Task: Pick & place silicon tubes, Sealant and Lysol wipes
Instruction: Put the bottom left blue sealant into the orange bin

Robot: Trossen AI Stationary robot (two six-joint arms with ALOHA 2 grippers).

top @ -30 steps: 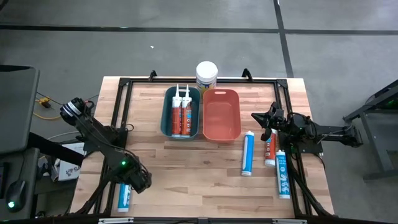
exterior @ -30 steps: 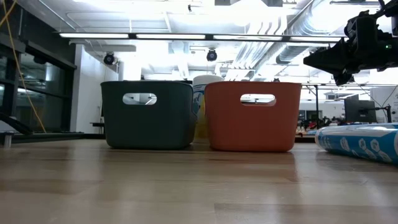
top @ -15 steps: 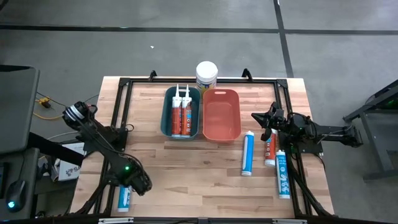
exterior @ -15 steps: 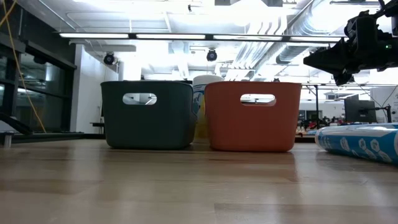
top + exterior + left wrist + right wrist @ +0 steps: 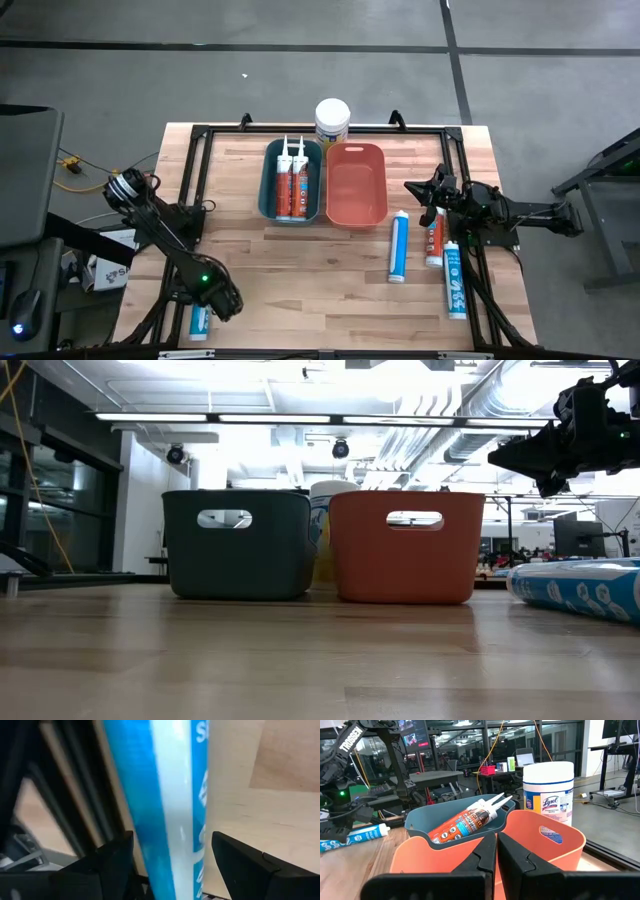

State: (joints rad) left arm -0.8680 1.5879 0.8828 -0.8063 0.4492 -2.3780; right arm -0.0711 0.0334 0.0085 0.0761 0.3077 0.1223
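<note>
from above, the left gripper [image 5: 213, 303] hung low over a blue tube [image 5: 199, 322] at the table's front corner, well away from the teal bin [image 5: 292, 208], its arm folded back toward the table's edge and hiding most of that tube. the right gripper [image 5: 420, 189] hovered just beside the orange bin [image 5: 356, 215], its arm stretched out level. the lysol wipes [image 5: 332, 120] stood upright touching the far ends of both bins. at table height, the wipes [image 5: 320, 530] showed only as a sliver between the bins. in the left wrist view, the fingers [image 5: 116, 859] stood apart on either side of the tube [image 5: 170, 805], not yet touching it. in the right wrist view, the fingers [image 5: 482, 860] were pressed together, holding nothing.
</note>
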